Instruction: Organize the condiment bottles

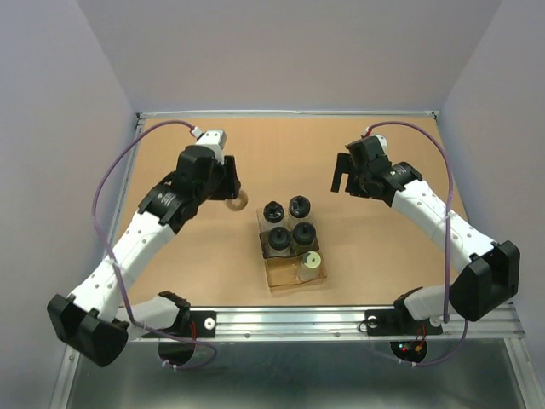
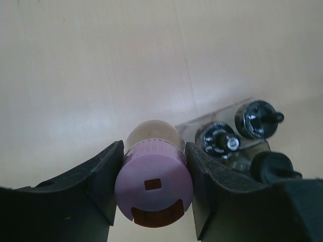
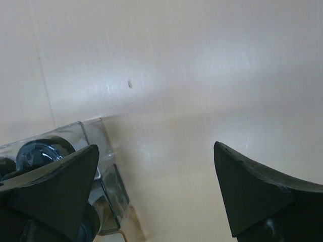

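My left gripper (image 1: 230,189) is shut on the pink-capped bottle (image 2: 154,184), its two black fingers (image 2: 107,174) pressed against the sides of the cap. In the top view this bottle (image 1: 239,201) is to the left of the brown-tinted tray (image 1: 283,273). Several black-capped condiment bottles (image 1: 299,206) stand in the tray's far compartments. A yellow-green-capped bottle (image 1: 311,262) sits in its near right corner. The left wrist view shows three of the black caps (image 2: 222,141) to the right of my held bottle. My right gripper (image 1: 345,179) hangs open to the right of the tray, nothing between its fingers (image 3: 252,191).
The tray (image 3: 98,133) edge and one black cap (image 3: 40,151) appear at the lower left of the right wrist view. A metal rail (image 1: 289,319) runs along the table's near edge, and walls close in the left, right and back.
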`<state>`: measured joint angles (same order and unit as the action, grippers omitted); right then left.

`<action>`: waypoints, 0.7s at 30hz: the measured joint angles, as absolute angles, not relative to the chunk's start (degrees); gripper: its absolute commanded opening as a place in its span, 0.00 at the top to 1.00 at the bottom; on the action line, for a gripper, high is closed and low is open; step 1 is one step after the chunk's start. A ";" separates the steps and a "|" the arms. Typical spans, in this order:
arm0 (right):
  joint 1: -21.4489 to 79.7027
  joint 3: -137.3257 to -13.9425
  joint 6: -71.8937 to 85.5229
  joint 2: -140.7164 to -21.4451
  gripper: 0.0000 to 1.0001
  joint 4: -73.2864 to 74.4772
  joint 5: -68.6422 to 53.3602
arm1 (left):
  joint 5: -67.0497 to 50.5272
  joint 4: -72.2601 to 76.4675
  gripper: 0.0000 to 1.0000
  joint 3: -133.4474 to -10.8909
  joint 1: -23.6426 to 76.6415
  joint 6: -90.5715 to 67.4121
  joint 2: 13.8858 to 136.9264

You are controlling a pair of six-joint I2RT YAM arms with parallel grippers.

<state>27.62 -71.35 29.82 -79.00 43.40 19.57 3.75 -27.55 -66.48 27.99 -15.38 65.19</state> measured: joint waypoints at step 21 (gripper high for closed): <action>26.52 -60.95 30.74 -72.55 0.00 36.58 17.06 | 17.34 -36.93 1.00 -57.95 68.99 -50.02 56.51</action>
